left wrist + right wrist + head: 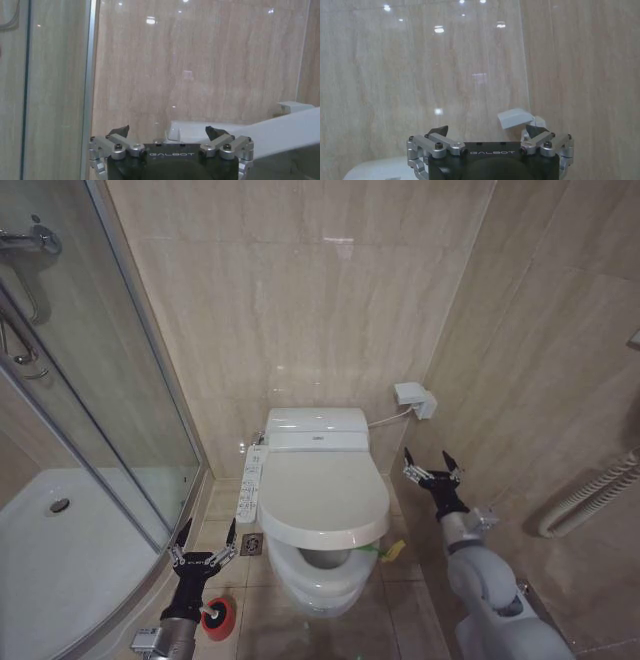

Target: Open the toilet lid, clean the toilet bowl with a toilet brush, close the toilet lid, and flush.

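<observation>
The toilet lid (322, 498) sits partly raised over the toilet bowl (318, 573), so the closing step looks unfinished. The 2 pincers flank the toilet, both spread wide and holding nothing — the left pincer (204, 543) hangs low above the toilet brush (217, 616) on the floor, while the right pincer (432, 468) hovers beside the lid's far edge.

Grey arms, black "GALBOT"-marked gripper (167, 132) bodies, silver screwed finger links
</observation>
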Motion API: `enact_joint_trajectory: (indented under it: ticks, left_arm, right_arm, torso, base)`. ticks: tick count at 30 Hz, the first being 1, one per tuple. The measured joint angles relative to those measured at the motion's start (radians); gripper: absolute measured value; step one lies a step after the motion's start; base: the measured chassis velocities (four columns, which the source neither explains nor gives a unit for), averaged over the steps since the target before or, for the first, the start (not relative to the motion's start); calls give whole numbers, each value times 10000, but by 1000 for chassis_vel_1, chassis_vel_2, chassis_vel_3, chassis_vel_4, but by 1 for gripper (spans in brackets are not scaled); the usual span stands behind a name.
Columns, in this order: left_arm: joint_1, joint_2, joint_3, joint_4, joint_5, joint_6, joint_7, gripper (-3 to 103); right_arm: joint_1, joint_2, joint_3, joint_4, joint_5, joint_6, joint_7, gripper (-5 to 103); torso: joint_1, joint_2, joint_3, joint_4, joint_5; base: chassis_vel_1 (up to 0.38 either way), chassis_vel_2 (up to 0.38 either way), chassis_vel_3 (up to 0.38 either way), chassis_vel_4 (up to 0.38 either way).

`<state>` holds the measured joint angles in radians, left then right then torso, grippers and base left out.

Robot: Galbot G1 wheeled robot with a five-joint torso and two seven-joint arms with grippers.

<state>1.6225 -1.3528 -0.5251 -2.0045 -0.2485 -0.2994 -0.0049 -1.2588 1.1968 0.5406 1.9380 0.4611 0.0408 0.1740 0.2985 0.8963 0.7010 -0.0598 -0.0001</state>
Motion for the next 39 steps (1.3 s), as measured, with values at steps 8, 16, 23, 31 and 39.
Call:
enact_joint_trajectory:
  ticks: [8, 16, 23, 31, 39]
  left_arm:
    - [0, 0, 0, 0, 0, 0, 0, 99]
    - [1, 0, 0, 0, 0, 0, 0, 99]
    - [0, 0, 1, 0, 0, 0, 0, 99]
    - [0, 0, 0, 0, 0, 0, 0, 99]
    - [0, 0, 0, 0, 0, 0, 0, 99]
  right_arm:
    - [-475, 764, 234, 20, -767, 382, -181, 100]
    - [-968, 1151, 301, 146, -1023, 472, -479, 100]
    - [-1289, 1396, 522, 66, -1291, 743, -662, 100]
    - [-1807, 1617, 547, 433, -1674, 376, -510, 100]
    - [-2085, 1509, 455, 523, -1954, 163, -678, 100]
  torso:
    - [0, 0, 0, 0, 0]
    - [0, 0, 0, 0, 0]
    - [0, 0, 0, -1, 0]
    - [-1, 0, 0, 0, 1]
    - [0, 0, 0, -1, 1]
  base:
    - [0, 0, 0, 0]
    - [0, 0, 0, 0]
    - [0, 0, 0, 0]
    - [0, 0, 0, 0]
    - [0, 0, 0, 0]
